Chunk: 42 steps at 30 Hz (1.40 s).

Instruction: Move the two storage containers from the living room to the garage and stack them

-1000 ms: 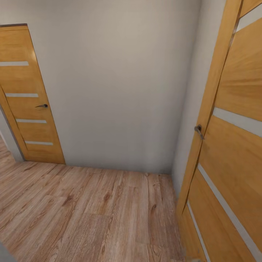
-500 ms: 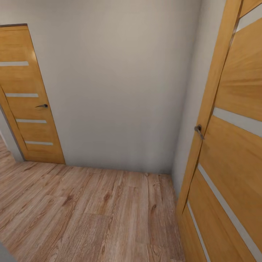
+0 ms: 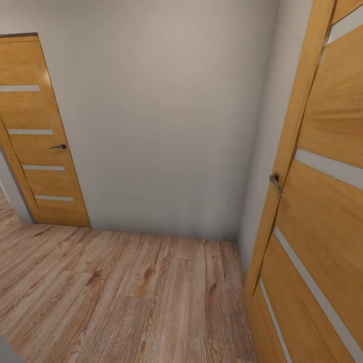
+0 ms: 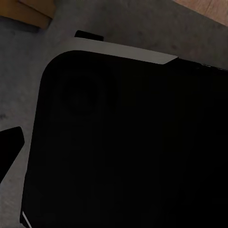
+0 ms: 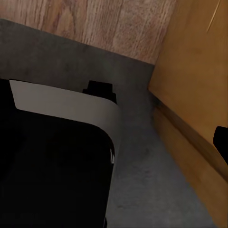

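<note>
Jaw state cannot be told on either arm. In the left wrist view a dark fingertip (image 4: 10, 142) pokes in at about 9 o'clock, with nothing visibly held; in the right wrist view another dark tip (image 5: 221, 142) sits at 3 o'clock, also with nothing visible in it. Both wrist cameras look down on the robot's black base (image 4: 128, 147), over grey floor (image 5: 137, 156). Wood planks and an orange door panel (image 5: 194, 71) lie just beside the base on the right side.

Head view: pale wall (image 3: 161, 116) straight ahead at 12 o'clock, closed wooden door (image 3: 38, 136) at 10 o'clock, open wooden door (image 3: 322, 201) close at 3 o'clock with its handle (image 3: 275, 181), and light wood-plank flooring (image 3: 126, 297) at 6 o'clock.

Nothing has changed over the last second: the head view is identical, so the robot looks parked or paused in a doorway. The storage containers are not visible, so where they are cannot be told. Judgement: transit phase, no container seemingly carried, with stacking not yet done.
</note>
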{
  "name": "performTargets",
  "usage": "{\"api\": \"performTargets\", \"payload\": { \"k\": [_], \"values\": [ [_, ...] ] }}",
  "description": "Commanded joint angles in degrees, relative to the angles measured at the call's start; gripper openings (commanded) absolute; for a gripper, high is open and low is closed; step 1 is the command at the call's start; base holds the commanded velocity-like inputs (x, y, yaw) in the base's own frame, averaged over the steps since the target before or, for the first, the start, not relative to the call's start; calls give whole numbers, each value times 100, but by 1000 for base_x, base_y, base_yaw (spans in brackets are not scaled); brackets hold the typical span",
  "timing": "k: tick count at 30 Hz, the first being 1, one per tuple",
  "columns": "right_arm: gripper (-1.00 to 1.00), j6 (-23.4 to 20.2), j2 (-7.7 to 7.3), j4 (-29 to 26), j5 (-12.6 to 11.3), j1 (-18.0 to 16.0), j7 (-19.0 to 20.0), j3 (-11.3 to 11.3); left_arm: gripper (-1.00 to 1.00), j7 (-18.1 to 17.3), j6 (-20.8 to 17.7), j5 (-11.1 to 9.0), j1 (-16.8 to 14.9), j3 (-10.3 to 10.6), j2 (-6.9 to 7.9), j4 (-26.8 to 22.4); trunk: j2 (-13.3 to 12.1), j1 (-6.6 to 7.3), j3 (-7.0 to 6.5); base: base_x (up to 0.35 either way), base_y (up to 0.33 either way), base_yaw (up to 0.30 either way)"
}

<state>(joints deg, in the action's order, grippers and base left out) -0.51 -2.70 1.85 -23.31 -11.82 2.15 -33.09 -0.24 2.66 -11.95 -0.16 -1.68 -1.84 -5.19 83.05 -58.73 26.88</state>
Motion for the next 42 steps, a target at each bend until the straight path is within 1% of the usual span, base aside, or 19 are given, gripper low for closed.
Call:
{"api": "performTargets", "payload": {
  "k": [1, 42],
  "values": [
    [100, -7, 3, 8, -60, -5, 23, -48, 100, -2, 15, -27, -2, -15, -1, 1, 3, 0, 5, 0, 0, 0],
    [100, 7, -11, 8, -33, -5, -8, -57, 100, 11, 9, -35, -2, -12, -1, -3, 3, 0, 5, 0, -11, 0]
  ]
}}
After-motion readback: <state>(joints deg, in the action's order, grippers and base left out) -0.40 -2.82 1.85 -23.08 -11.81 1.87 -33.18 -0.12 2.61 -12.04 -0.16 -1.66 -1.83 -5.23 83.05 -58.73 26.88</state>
